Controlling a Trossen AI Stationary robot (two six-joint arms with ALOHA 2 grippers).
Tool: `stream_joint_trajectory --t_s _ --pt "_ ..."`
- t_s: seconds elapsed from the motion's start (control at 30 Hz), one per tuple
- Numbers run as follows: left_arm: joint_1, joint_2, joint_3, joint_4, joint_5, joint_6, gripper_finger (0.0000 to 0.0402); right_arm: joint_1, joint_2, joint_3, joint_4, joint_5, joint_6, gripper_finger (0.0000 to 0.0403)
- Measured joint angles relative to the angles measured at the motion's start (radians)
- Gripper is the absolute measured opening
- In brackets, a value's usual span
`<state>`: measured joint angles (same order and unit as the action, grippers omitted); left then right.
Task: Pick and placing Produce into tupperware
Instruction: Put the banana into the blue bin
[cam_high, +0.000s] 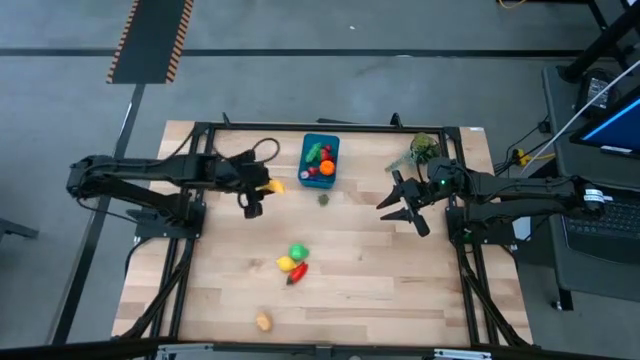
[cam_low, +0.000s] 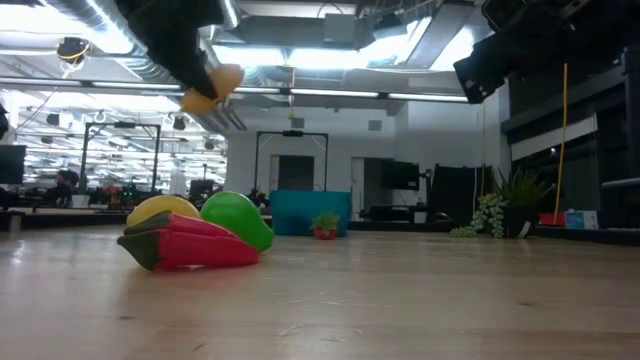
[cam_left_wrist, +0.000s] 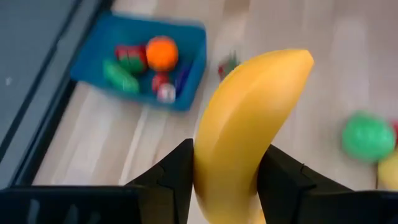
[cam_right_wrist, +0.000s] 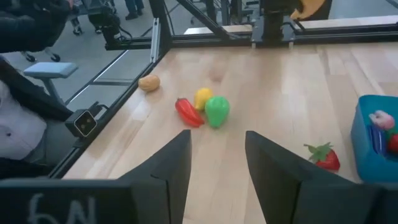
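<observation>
Banana (cam_left_wrist: 249, 130) lower end hidden between left gripper (cam_left_wrist: 224, 180) jaws

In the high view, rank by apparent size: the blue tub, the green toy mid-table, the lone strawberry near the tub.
1. Blue tub: clearly largest.
2. Green toy.
3. Strawberry: smallest, clearly smaller than the green toy.
</observation>
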<state>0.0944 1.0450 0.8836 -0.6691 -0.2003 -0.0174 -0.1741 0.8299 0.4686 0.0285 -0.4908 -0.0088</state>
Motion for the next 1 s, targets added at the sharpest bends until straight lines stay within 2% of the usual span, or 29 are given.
stream_joint_trajectory --t_s 0.23,0.37,0.53,0.77,1.0 --pt "-0.025 -0.136 -0.28 0.434 0.077 0.0 0.0131 0.004 0.0 0.0 0.002 0.0 -0.007 0.0153" --pt "-0.031 -0.156 -0.439 0.71 0.119 -0.002 0.0131 0.004 0.0 0.0 0.007 0.0 -0.021 0.0153" --pt "-0.022 -0.157 -0.571 1.015 0.187 0.005 0.0131 0.004 0.0 0.0 0.028 0.0 -0.021 0.0153" --pt "-0.003 -0.154 -0.658 1.186 0.321 0.003 0.0131 0.012 0.0 0.0 0.035 0.001 -0.023 0.0153" --pt "-0.001 -0.154 -0.674 1.205 0.393 -0.003 0.0131 0.036 0.0 0.0 0.049 0.001 -0.026 0.0153"
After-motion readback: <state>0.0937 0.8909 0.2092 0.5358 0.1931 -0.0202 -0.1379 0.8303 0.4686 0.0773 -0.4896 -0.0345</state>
